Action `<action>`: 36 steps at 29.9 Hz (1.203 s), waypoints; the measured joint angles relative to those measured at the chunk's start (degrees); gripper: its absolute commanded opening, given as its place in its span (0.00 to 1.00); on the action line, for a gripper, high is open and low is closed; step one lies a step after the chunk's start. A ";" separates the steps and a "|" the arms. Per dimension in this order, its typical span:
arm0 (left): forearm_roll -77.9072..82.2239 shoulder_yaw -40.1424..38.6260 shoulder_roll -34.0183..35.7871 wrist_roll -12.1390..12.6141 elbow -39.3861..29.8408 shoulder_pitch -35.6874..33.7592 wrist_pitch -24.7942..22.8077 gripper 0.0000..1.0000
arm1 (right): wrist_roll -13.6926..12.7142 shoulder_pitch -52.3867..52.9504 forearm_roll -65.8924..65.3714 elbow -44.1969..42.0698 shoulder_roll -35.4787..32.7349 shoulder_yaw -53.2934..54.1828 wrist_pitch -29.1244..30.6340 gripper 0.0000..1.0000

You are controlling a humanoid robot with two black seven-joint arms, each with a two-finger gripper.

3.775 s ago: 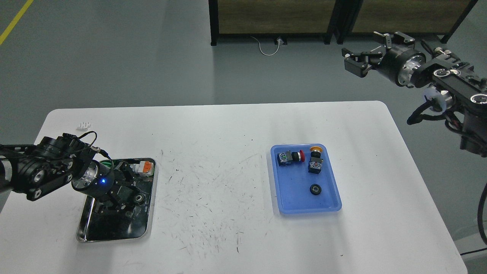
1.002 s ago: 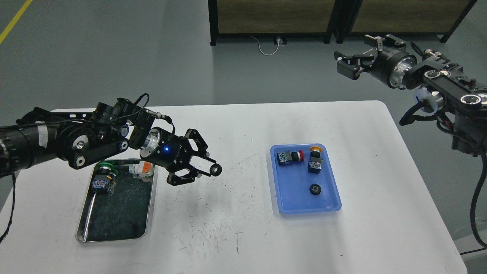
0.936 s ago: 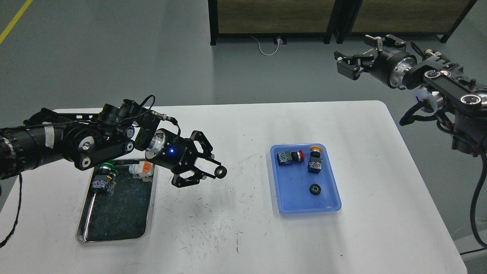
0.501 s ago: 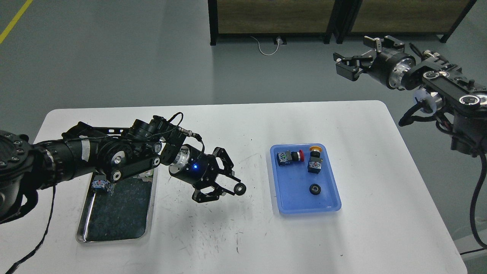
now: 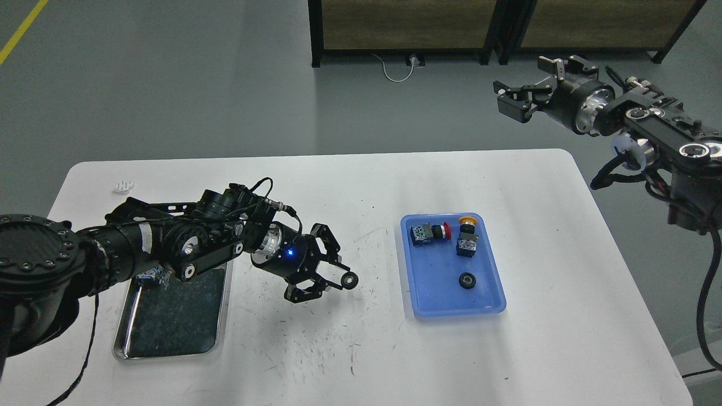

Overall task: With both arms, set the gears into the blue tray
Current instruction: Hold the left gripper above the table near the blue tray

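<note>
A small black gear [image 5: 350, 280] is pinched at the fingertips of my left gripper [image 5: 344, 281], held above the white table between the steel tray and the blue tray [image 5: 428, 301]. A second gear [image 5: 466, 280] lies flat inside the blue tray, near its front right. My right gripper [image 5: 510, 101] hangs high at the upper right, past the table's far edge, with its fingers spread open and nothing in them.
The blue tray also holds a red-capped switch [image 5: 428, 233] and a yellow-capped switch [image 5: 467, 238]. A steel tray [image 5: 169, 332] with a dark bottom sits at the left, partly under my left arm. The white table [image 5: 338, 349] is scuffed in the middle.
My left arm lifted the gear out of the steel tray and carried it right toward the blue tray; in the last half second it barely shifted. The right arm drifted slightly left.
</note>
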 measured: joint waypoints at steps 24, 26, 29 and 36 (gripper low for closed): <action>-3.35 -0.03 -0.01 0.00 0.78 0.64 0.00 0.33 | 0.00 -0.50 -0.22 -0.29 0.98 -0.26 0.00 0.96; -3.35 -0.01 -0.01 0.00 0.11 0.47 0.00 0.33 | 0.00 -0.50 -0.22 -0.32 1.01 -0.26 0.00 0.96; -2.98 0.09 -0.02 0.00 -1.50 0.35 0.00 0.33 | 0.00 -0.50 -0.22 -0.31 1.03 -0.33 0.06 0.96; -2.87 0.16 -0.01 0.00 -2.24 0.31 0.00 0.33 | 0.00 -0.57 -0.24 -0.38 1.53 -0.42 0.09 0.96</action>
